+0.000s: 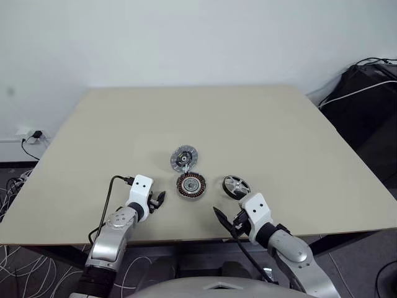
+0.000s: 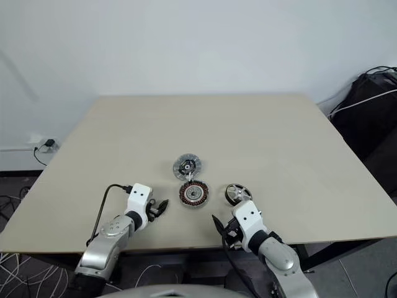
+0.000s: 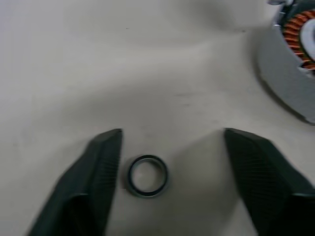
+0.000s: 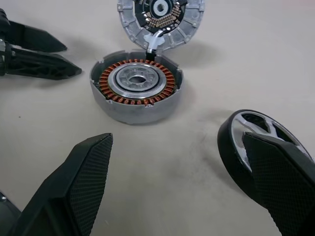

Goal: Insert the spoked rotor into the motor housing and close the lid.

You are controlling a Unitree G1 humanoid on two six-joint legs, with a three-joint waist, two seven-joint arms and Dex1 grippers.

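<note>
Round grey metal motor housing (image 4: 136, 93) sits open-topped on the beige matt worktop (image 1: 260, 124); inside, a ring of copper-brown windings around a silver centre, no rotor in it. Flat silver-grey lid (image 4: 160, 19) lies at its 12 o'clock, edge touching. Black-rimmed spoked rotor (image 1: 236, 186) with shiny silver spokes rests at the housing's 3 o'clock, apart. Left gripper (image 3: 172, 147) at the housing's 9 o'clock, fingers parted around a small dark washer ring (image 3: 146, 175), not pinching it. Right gripper (image 4: 192, 167) wide open, empty, one textured finger before the rotor.
</note>
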